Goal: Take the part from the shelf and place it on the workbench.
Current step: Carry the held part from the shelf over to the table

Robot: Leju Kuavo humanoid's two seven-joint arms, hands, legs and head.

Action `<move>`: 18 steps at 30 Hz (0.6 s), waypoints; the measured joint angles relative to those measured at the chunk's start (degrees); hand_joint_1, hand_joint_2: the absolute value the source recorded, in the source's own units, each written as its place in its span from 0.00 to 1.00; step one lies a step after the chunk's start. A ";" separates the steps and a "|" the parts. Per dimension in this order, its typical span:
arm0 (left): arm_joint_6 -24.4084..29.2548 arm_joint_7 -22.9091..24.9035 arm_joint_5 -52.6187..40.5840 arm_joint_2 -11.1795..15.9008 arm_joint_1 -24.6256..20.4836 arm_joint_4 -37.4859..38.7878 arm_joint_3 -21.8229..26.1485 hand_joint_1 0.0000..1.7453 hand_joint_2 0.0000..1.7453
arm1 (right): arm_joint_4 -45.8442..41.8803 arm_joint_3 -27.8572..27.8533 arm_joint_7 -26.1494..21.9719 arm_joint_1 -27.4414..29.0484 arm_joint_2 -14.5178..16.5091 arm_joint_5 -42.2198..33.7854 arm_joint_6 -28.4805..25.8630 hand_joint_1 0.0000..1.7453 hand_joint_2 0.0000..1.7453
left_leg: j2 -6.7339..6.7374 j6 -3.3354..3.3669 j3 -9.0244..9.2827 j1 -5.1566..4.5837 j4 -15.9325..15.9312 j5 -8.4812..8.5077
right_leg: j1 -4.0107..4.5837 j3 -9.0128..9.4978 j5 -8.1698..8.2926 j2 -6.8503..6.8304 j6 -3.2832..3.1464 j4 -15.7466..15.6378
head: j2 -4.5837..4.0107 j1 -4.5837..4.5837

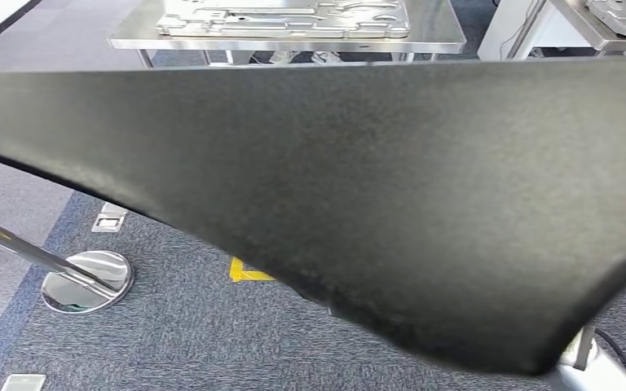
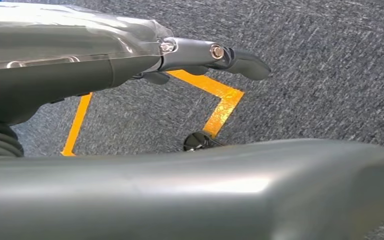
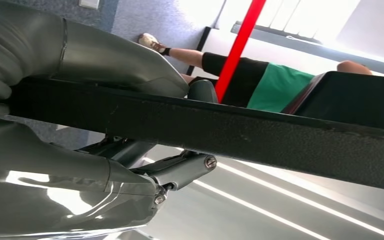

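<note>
Part: a large black panel (image 1: 359, 204) with a grainy matte face spans almost the whole width of the head view, held up in front of the robot, its lower edge curving down towards the right.
Part, seen edge-on: in the right wrist view the black panel (image 3: 260, 132) runs as a thick dark slab across the frame, with a rough, slightly chipped edge.
Right hand: the right hand (image 3: 105, 125) clasps the panel's edge, the thick grey thumb (image 3: 115, 65) pressed on one face and the darker fingers (image 3: 180, 170) on the opposite face, so the slab is pinched between them.
Left hand: the left hand (image 2: 130, 65) shows over the carpet with one dark finger (image 2: 240, 62) stretched straight out; whether it touches or holds anything I cannot tell.
Workbench: a steel workbench (image 1: 289, 39) stands ahead, beyond the panel's top edge, carrying a flat grey metal fixture (image 1: 285, 18) with cut-outs; a second steel table (image 1: 611, 24) sits at the far right.
Floor: grey-blue carpet (image 1: 171, 326) with yellow tape marks (image 1: 249, 273); a chrome stanchion base (image 1: 88, 281) with its leaning pole stands near the left edge.
Person: a standing person in a green and black top (image 3: 275, 85) appears past the panel in the right wrist view, beside a red pole (image 3: 240, 45).
</note>
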 joint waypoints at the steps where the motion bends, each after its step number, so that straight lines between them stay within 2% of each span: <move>1: 0.00 0.00 0.00 0.00 0.00 0.00 0.08 0.00 0.00 | -0.01 0.00 -0.01 0.00 0.00 0.00 0.00 1.00 1.00 | 0.00 -0.13 0.00 0.01 -0.01 -0.02 | 0.00 0.00 -0.01 0.00 -0.01 0.01 | 0.00 0.00; 5: -0.13 -0.06 0.15 0.00 0.00 0.00 0.20 0.00 0.00 | -0.02 0.00 -0.01 0.00 0.00 -0.02 0.00 1.00 1.00 | 0.00 -0.31 -0.01 -0.02 -0.01 -0.09 | -0.01 0.02 -0.05 0.00 0.01 0.01 | 0.00 0.00; 18: -1.21 -0.57 0.73 0.00 0.00 0.00 0.71 0.00 0.00 | -0.02 0.02 -0.07 0.03 0.00 -0.02 0.04 1.00 1.00 | 0.00 -0.30 -0.01 -0.34 0.01 -0.11 | -0.29 0.06 -0.05 0.00 0.07 -0.03 | 0.00 0.00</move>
